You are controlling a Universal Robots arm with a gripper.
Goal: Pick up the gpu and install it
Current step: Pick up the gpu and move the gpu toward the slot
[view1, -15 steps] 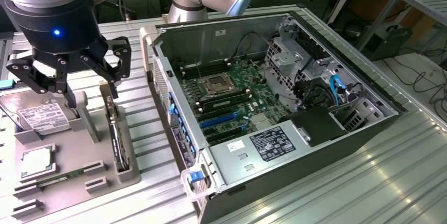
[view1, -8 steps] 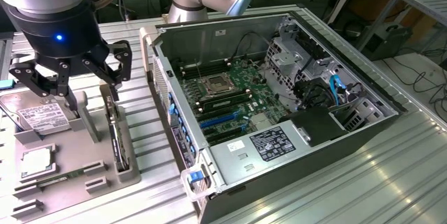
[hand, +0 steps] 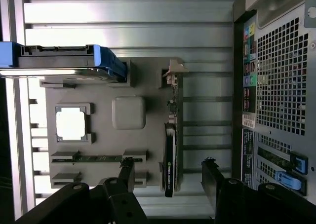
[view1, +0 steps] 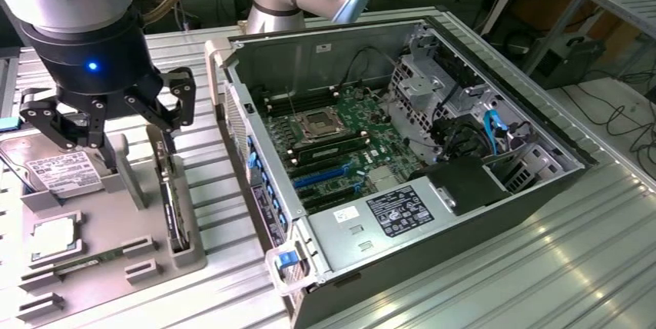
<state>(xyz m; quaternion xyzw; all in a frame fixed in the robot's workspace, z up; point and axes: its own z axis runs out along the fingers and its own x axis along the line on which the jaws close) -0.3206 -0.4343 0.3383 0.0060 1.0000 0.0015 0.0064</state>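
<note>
While the gpu [view1: 170, 194] [hand: 169, 157] stands on edge in its tray [view1: 138, 225], the end effector [view1: 113, 125] [hand: 168, 168] hangs over it, jaws spread wide.

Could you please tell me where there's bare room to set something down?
Bare table: exterior view's right of the computer case, plus a narrow strip between case and parts tray. Crowded: the tray, with gpu, hard drive, CPU, and gripper above.

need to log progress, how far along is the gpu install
Done: nothing yet; the gpu stands on edge in the grey tray, outside the open computer case. In hand: nothing held; the open hand hangs over the card, a finger on each side. Left: the whole pick-up and the install in the case.
</note>
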